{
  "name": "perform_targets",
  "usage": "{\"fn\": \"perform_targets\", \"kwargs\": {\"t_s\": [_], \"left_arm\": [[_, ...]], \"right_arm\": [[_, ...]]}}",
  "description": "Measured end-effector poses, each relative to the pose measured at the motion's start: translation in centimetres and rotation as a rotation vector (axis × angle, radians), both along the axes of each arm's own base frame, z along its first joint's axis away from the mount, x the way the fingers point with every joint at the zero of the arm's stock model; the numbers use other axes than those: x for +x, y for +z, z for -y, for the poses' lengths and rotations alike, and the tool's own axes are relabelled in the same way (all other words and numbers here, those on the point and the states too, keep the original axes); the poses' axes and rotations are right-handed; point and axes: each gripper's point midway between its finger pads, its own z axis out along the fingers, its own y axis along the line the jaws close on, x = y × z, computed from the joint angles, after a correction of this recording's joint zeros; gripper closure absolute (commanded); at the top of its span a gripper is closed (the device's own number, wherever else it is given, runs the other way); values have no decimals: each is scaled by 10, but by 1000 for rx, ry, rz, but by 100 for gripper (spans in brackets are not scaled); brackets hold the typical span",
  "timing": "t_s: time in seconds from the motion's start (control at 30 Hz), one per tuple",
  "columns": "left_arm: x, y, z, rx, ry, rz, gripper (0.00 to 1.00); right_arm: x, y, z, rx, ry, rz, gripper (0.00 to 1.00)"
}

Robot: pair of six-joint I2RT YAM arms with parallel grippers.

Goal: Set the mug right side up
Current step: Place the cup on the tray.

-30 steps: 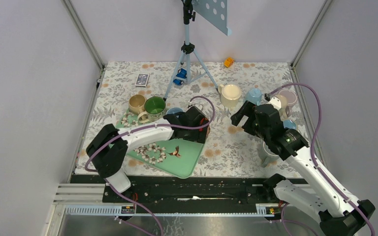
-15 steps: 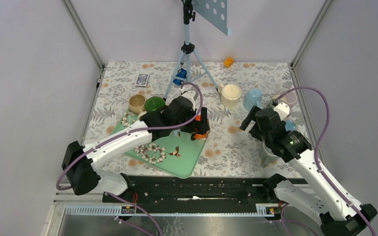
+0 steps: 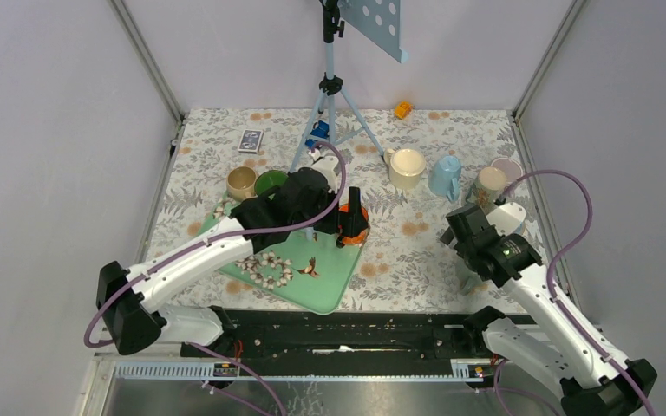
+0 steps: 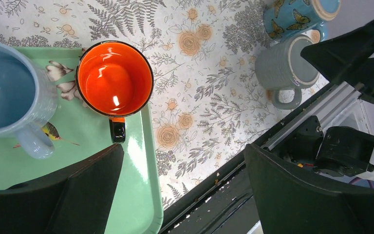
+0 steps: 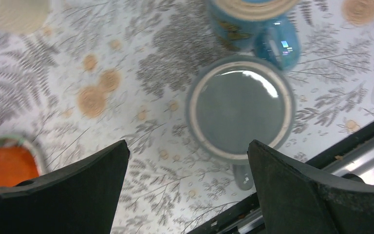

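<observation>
Orange mug (image 4: 114, 78) sits upright at the tray's (image 4: 141, 195) right corner; left gripper (image 4: 182, 151), jaws wide above it, should rise straight, avoiding the handle (image 4: 117, 130). Right gripper (image 5: 188, 146) likewise wide.

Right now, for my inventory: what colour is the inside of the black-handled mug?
Glossy orange; the mug shows best in the left wrist view.

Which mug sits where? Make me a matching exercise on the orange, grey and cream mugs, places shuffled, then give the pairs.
1. orange mug
2. grey mug
3. cream mug

A. just right of the tripod
B. on the floral cloth, beside the butterfly mug
C. on a corner of the green tray

Pairs: 1-C, 2-B, 3-A.
</observation>
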Motion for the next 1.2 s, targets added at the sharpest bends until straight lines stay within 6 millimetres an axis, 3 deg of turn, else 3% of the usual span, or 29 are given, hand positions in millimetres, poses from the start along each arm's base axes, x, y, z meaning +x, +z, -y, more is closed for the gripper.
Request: {"fn": "perform_targets", "kwargs": {"t_s": [0.13,0.3,0.97,1.2], "left_arm": [[-1,3,-1,-6,-14,4,1],[0,7,-4,-13,-24,14,1],[5,11,-12,-36,-35,8,1],[6,8,-15,-34,-35,0,1]], "right_arm": [[-5,-18,21,6,-109,-44,0],[-12,-33,32,25,-173,-88,0],[-25,-55,51,38,-370,-89,0],[-8,-65,46,56,-336,-30,0]]}}
